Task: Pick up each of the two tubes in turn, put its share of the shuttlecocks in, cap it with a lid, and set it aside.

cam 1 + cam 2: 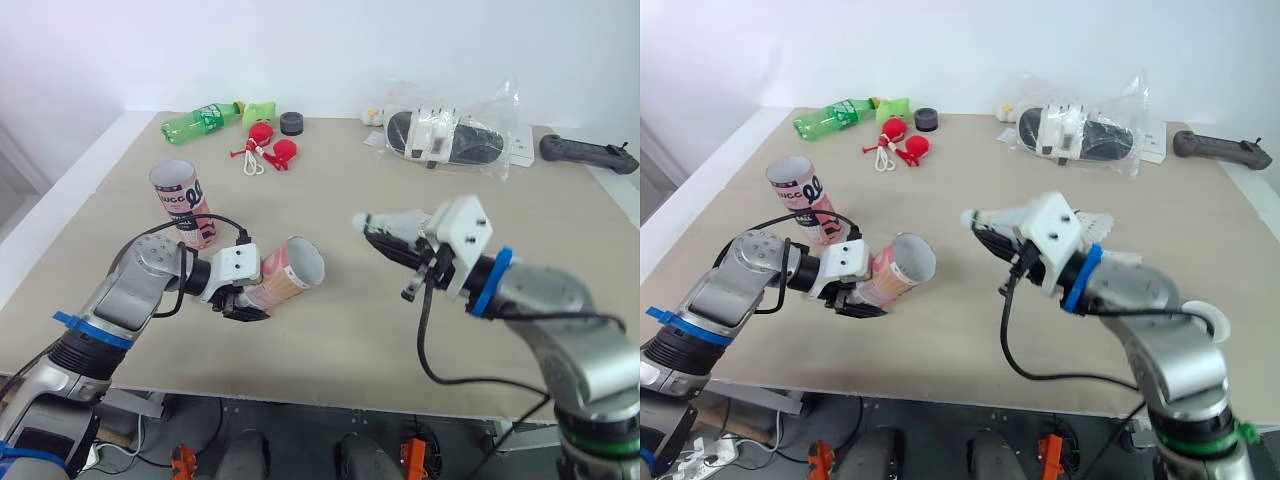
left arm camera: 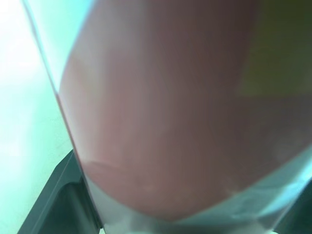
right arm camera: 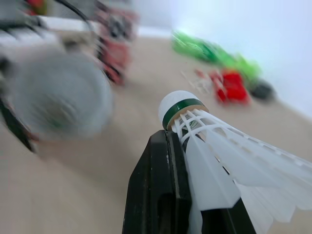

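My left gripper (image 1: 243,299) is shut on a pink tube (image 1: 288,271), holding it tilted just above the table, its open mouth facing right. The left wrist view has that tube (image 2: 161,107) pressed up close. A second pink tube (image 1: 181,203) stands upright behind my left arm. My right gripper (image 1: 393,246) is shut on a white shuttlecock (image 1: 385,222), its green-banded cork (image 3: 179,106) pointing left at the held tube's mouth, a short gap away. More white shuttlecock feathers (image 1: 1106,226) lie behind my right wrist, and a white lid (image 1: 1211,322) lies beside my right forearm.
Along the back of the table (image 1: 330,330) lie a green bottle (image 1: 200,122), a green toy (image 1: 260,112), red balls on a cord (image 1: 270,150), a black disc (image 1: 291,123), a plastic bag with shoes (image 1: 445,135) and a black handle (image 1: 588,153).
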Controlling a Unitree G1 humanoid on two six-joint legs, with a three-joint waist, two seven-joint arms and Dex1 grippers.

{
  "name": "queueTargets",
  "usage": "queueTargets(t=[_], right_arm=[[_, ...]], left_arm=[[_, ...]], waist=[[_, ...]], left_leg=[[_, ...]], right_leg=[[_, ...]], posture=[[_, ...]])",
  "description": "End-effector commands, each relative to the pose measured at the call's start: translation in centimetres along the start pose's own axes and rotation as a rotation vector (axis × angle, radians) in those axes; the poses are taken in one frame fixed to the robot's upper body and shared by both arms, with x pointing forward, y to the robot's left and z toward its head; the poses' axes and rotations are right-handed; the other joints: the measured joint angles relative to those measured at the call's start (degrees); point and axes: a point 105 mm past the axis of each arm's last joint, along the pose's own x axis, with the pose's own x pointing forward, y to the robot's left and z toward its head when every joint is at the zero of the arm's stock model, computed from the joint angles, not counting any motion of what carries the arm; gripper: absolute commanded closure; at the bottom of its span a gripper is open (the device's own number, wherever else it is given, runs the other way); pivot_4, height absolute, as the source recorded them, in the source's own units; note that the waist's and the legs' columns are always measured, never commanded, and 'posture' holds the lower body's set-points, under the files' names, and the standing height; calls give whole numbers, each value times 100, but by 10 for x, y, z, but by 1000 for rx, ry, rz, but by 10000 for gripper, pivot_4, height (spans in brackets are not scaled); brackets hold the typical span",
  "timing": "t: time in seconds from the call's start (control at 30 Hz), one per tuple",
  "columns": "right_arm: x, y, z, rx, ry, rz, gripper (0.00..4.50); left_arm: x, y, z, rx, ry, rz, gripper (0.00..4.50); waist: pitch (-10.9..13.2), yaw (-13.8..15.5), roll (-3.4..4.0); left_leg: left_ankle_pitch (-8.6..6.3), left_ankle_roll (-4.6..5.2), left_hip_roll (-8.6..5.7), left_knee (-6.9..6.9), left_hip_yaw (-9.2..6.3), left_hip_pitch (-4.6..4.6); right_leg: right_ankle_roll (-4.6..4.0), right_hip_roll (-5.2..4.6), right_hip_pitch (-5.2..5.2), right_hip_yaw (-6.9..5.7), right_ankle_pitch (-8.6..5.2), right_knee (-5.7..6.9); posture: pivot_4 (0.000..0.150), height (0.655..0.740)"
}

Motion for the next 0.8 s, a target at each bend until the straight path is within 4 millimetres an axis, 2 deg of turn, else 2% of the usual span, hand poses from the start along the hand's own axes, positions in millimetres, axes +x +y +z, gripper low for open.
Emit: queueTargets(t=[0.03,0.17,0.37,0.4,0.5,0.67,0.7,0.8], right_arm=[[12,23,12,-63,18,202,44332],[20,36,12,-105,56,334,44332],[29,44,4,-145,104,385,44332],[31,44,5,-146,96,383,41342],[34,45,6,-148,81,385,28556],[35,44,12,-150,60,383,2039],[35,44,14,-150,51,379,423],[29,35,28,-134,5,334,423]], left_arm=[[11,-7,0,2,0,-46,13709],[10,-8,0,2,0,-47,13709],[7,-13,-5,-12,14,-45,13709],[7,-14,-5,-14,14,-44,13709],[7,-14,-6,-20,16,-43,13709],[7,-15,-5,-22,15,-43,13709],[7,-15,-5,-21,14,-44,13709],[8,-13,-5,-19,12,-45,13709]], waist=[[0,7,0],[0,16,0],[1,6,-1],[1,6,-1],[1,1,-1],[0,-1,-1],[0,-1,-1],[1,1,-1]], left_leg=[[0,0,0,0,-2,-1],[-1,0,-3,-3,-9,-11],[0,0,-4,-2,-13,-21],[-1,0,-3,-2,-15,-21],[0,0,-1,-3,-16,-22],[-1,0,-2,-5,-15,-22],[-1,0,-2,-6,-15,-22],[-1,0,-2,-8,-16,-22]], right_leg=[[-2,0,0,-1,-1,0],[-10,-3,-5,-8,-8,-1],[-10,-5,-15,-11,-8,-1],[-10,-3,-16,-12,-8,-1],[-10,0,-18,-13,-8,-1],[-14,-2,-17,-12,-10,-1],[-15,-1,-18,-13,-10,-1],[-17,-1,-18,-13,-10,-1]], posture=[[1500,7400],[1500,7400],[1500,7400],[1500,7400],[1500,7400],[1500,7400],[1500,7400],[1500,7400]])
